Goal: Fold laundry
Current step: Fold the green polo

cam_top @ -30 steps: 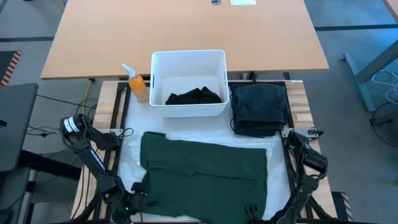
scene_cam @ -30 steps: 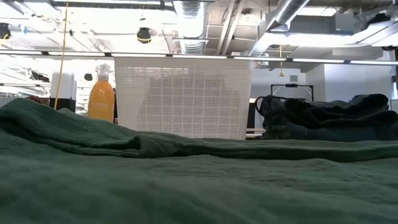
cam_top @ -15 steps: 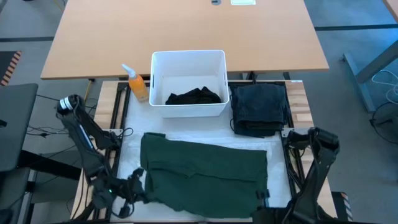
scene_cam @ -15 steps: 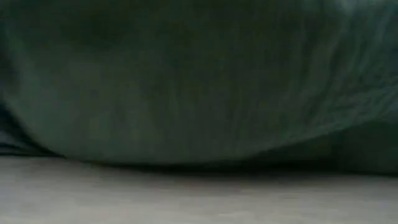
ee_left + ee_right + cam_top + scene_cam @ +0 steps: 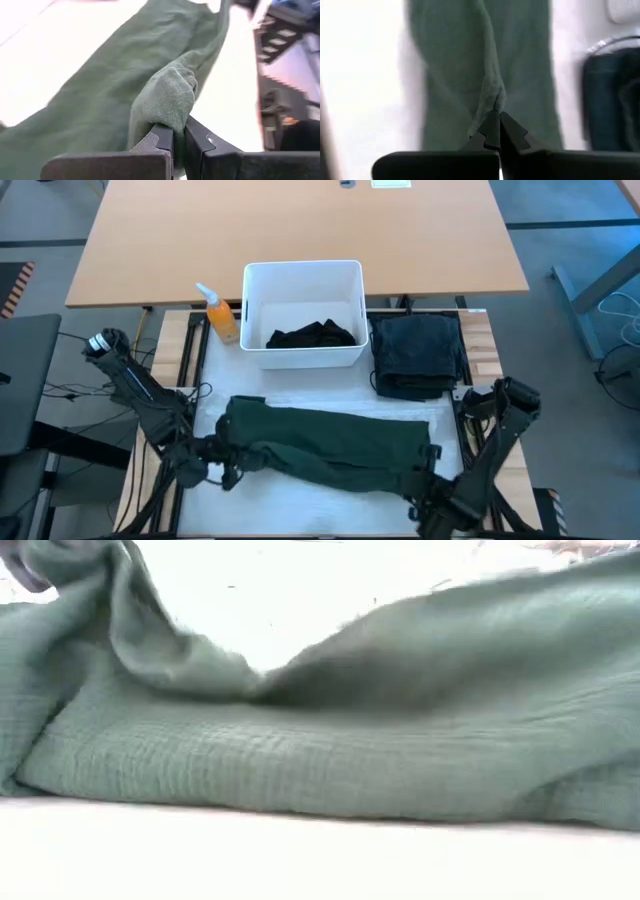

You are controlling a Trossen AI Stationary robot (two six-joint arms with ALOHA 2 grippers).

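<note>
Green shirt (image 5: pixel 330 448) lies bunched, each end effector clenched on a near corner.

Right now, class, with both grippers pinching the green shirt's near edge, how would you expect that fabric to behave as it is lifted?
Probably floppy: the green shirt sags and bunches between the left gripper and the right gripper. Likely light, since thin pinches raise its edge. It seems to hold folds rather than spring back, judging by the creases in the low view.

White-covered table (image 5: pixel 205 435) with green shirt (image 5: pixel 330 445), white bin (image 5: pixel 303 315), orange spray bottle (image 5: pixel 221 316), folded dark trousers (image 5: pixel 418 355).
</note>
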